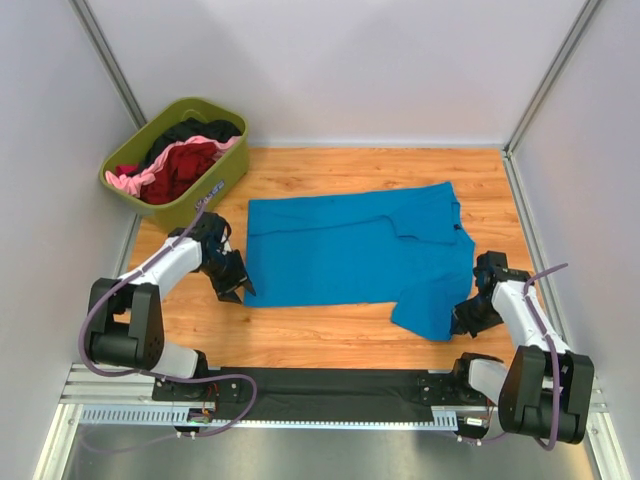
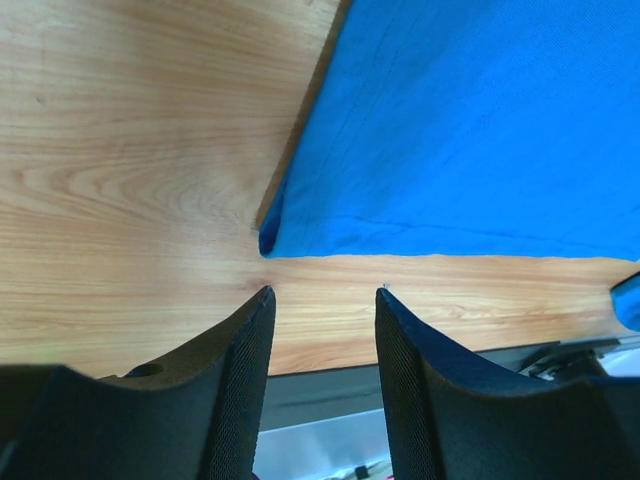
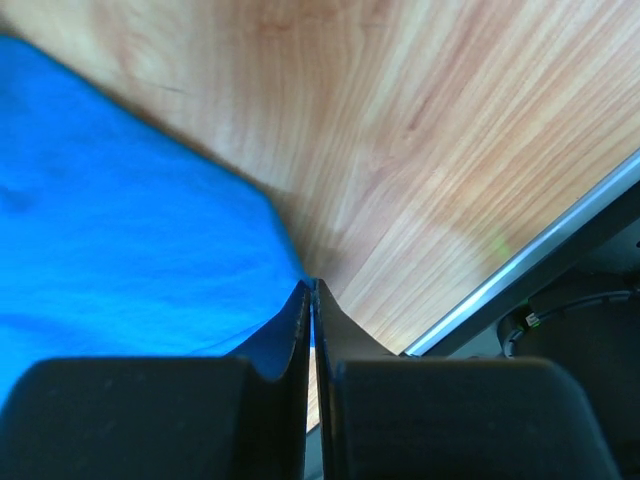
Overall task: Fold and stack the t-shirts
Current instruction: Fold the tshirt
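One blue t-shirt [image 1: 350, 245], flat at the centre of the table [image 1: 330, 170]; left gripper [image 2: 322, 292] parted, empty, just off its near-left corner; right gripper [image 3: 312, 285] clamped tight on its near-right edge.

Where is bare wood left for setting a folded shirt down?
Free: far strip between blue t-shirt and back wall, right of the tub; near strip between shirt and rail. Crowded: both shirt sides, by left gripper and right gripper.
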### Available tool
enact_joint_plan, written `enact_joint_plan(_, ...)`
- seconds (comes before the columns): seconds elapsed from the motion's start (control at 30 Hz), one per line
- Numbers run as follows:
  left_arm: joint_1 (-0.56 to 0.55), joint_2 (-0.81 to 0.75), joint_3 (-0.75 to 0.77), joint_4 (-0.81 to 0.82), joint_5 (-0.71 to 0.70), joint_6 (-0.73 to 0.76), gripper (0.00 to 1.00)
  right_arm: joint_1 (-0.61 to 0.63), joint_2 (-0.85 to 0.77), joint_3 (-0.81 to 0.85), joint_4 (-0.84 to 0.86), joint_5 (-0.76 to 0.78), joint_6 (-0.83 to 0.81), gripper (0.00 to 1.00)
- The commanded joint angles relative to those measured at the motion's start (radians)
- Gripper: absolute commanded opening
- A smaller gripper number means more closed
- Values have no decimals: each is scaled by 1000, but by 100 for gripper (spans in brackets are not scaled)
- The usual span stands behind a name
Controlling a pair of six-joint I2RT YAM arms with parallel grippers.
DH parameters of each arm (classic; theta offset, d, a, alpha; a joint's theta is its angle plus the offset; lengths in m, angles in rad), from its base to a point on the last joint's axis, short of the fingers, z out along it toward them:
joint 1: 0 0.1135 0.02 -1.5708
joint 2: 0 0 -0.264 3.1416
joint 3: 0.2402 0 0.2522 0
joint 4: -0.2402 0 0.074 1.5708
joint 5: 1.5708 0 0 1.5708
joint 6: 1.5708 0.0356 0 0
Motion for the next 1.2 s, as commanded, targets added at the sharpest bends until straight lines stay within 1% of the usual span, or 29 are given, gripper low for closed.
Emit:
enact_joint_plan(0.0, 6, -26, -11, 27, -9, -57, 51, 4, -30, 29, -6, -1, -16, 0)
enact_joint_plan(0.2, 6, -21, -76, 62, -32, -88, 51, 4, -53, 15, 45, -98, -9, 0)
enact_joint_plan(0.3, 6, -23, -93, 76, -45, -97, 54, 4, -74, 38, 36, -110, -12, 0)
enact_joint_plan(0.43, 6, -20, -104, 102, -54, -111, 55, 4, -99, 99, 19, -106, -19, 0)
enact_joint_plan(0.6, 6, -11, -99, 139, -51, -141, 50, 4, -99, 139, 11, -106, -25, 0)
enact_joint_plan(0.63, 6, -8, -97, 140, -52, -143, 47, 4, -100, 144, 10, -101, -29, 0)
enact_joint_plan(0.67, 6, -4, -93, 145, -49, -149, 42, 4, -100, 157, 10, -98, -32, 0)
enact_joint_plan(0.73, 6, 2, -85, 148, -49, -154, 33, 4, -104, 170, 6, -87, -43, 0)
enact_joint_plan(0.77, 6, 3, -84, 150, -48, -158, 24, 4, -105, 177, 5, -84, -48, 0)
enact_joint_plan(0.83, 6, 5, -81, 147, -48, -166, 17, 4, -104, 199, 5, -84, -52, 0)
enact_joint_plan(0.87, 6, 5, -81, 138, -51, -167, 10, 4, -105, 206, 5, -84, -52, 0)
enact_joint_plan(0.9, 6, 3, -79, 130, -55, -167, 6, 4, -105, 220, 8, -84, -52, 0)
enact_joint_plan(0.93, 6, 3, -76, 115, -68, -166, 0, 4, -102, 226, 7, -83, -49, 0)
enact_joint_plan(1.17, 6, -12, -55, 68, -91, -175, 0, 4, -85, 282, 32, -80, -48, 0)
